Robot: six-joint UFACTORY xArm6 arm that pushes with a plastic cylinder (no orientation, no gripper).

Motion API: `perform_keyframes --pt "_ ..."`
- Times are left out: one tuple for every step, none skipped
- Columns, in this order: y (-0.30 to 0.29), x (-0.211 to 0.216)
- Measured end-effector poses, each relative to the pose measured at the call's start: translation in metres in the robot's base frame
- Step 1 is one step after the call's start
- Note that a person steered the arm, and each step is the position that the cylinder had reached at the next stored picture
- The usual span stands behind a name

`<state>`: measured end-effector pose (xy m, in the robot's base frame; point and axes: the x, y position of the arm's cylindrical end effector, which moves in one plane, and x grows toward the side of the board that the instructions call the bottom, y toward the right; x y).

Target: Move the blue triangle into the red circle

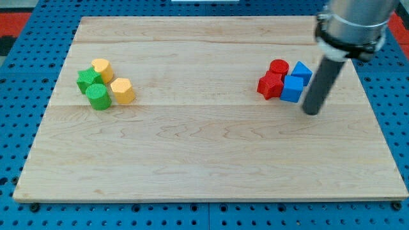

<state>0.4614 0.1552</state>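
The blue triangle (pixel 301 72) sits at the right of the wooden board (pixel 204 160), close to the red circle (pixel 278 66) on its left. A blue cube (pixel 292 89) lies just below them, next to a red star (pixel 270 85). The four form one tight cluster. My tip (pixel 311 112) is on the board just right of and below the blue cube, very close to it. The rod rises to the view's top right.
At the view's left is a second cluster: a yellow heart (pixel 102 68), a green star (pixel 88 80), a green cylinder (pixel 99 96) and a yellow hexagon (pixel 122 91). A blue pegboard (pixel 19 128) surrounds the board.
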Motion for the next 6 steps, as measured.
perform_keyframes --pt "0.01 -0.035" --pt "0.027 -0.055" --pt "0.038 -0.051" --pt "0.064 -0.074" --pt "0.057 -0.104" --pt "0.049 -0.128"
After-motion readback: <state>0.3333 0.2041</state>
